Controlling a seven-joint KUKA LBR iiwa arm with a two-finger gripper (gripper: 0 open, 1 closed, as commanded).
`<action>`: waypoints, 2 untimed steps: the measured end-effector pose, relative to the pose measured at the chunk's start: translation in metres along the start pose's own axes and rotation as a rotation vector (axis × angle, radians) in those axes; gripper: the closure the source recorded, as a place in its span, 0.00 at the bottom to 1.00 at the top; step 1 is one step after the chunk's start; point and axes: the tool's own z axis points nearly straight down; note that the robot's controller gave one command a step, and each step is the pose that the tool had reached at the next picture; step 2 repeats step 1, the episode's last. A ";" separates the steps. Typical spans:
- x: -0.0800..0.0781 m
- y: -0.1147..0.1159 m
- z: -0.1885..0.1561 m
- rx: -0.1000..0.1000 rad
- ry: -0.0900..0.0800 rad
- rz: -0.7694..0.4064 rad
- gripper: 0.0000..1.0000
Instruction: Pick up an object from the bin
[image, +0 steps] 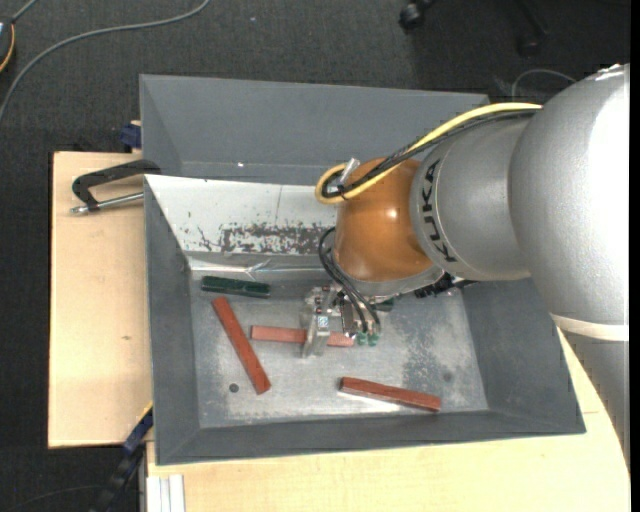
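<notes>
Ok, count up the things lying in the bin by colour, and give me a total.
Red sticks: 3
Green sticks: 2
Total: 5 sticks, plus one dark speck too small to identify.

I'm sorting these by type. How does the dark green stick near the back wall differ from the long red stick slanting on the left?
The dark green stick is green and lies almost level across the view; the red stick is reddish-brown and slants steeply. The red stick looks longer than the dark green stick. Both are slim, flat bars lying flat.
</notes>
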 end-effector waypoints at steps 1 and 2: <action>-0.015 -0.011 -0.153 -0.002 -0.016 -0.023 1.00; -0.015 -0.011 -0.153 -0.002 -0.016 -0.023 1.00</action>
